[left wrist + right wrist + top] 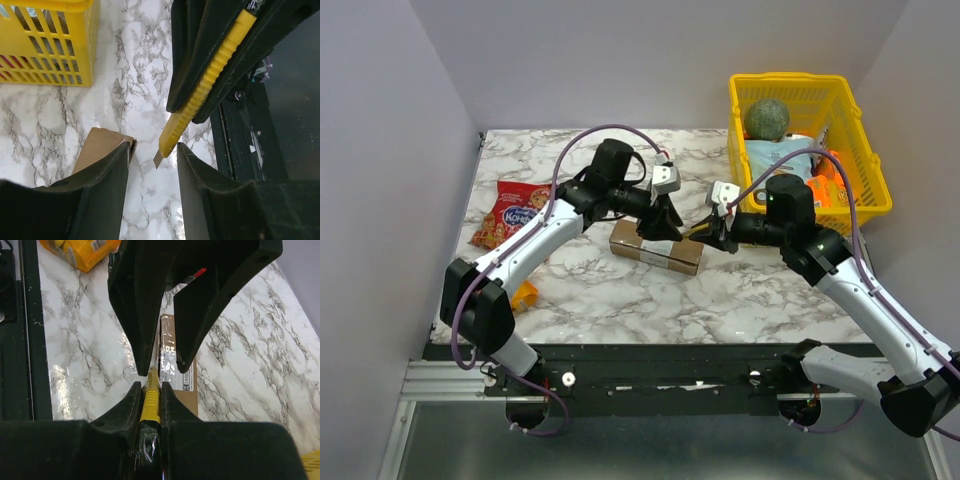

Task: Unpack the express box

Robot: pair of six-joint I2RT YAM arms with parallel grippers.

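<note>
Top view: the express box [655, 248] lies flat on the desk [580, 300], directly under the left fingers [660, 222]. The right fingers [720, 236] are just beside its right end.

Left wrist view: the left fingers [100, 200] stand wide and empty. The knife [205, 85] points its blade tip down between them, and a corner of the box [100, 147] sits beside one finger.

Right wrist view: the right fingers [122, 412] clamp the yellow knife [150, 400]. The box [175, 370] lies just beyond its tip, framed by the left fingers [135, 300].

The step looks like the left fingers closing on the knife to take it over or regrasp it. It would go best with the left fingers gripping the knife firmly, clear of the blade, before the right fingers let go.
</note>
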